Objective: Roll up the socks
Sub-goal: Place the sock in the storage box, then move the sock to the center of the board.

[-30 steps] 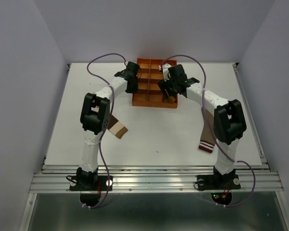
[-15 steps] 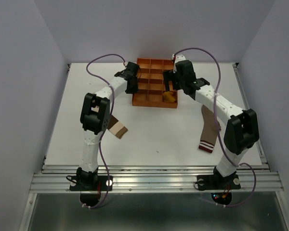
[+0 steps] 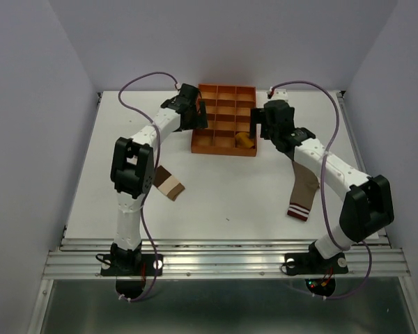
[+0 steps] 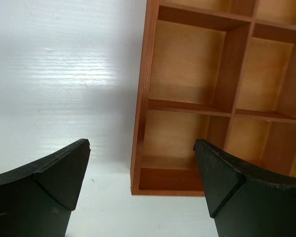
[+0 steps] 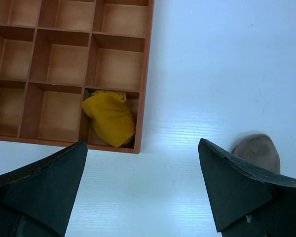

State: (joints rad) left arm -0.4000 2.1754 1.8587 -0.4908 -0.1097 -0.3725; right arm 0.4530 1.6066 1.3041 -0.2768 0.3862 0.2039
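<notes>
The mustard-yellow sock [image 5: 110, 117] lies bunched in the near right compartment of the orange tray [image 5: 144, 74], also visible from above as the yellow sock [image 3: 244, 140]. My right gripper [image 5: 142, 145] hovers open and empty just off the tray's near right corner [image 3: 259, 130]. The taupe sock [image 3: 304, 184] lies flat on the table under my right arm, its toe [image 5: 258, 150] showing in the right wrist view. Partly under my left arm lies the cream banded sock [image 3: 169, 185]. My left gripper [image 4: 140, 148] is open and empty over the tray's near left corner [image 3: 196, 124].
The tray [image 3: 223, 152] stands at the back middle of the white table; its other compartments [image 4: 187, 64] are empty. The table's raised edges run along the left and right sides [image 3: 355, 139]. Cables loop above both arms.
My right gripper opened, left the yellow sock in the tray compartment and drew back to the right. My left gripper also opened beside the tray's left edge.
</notes>
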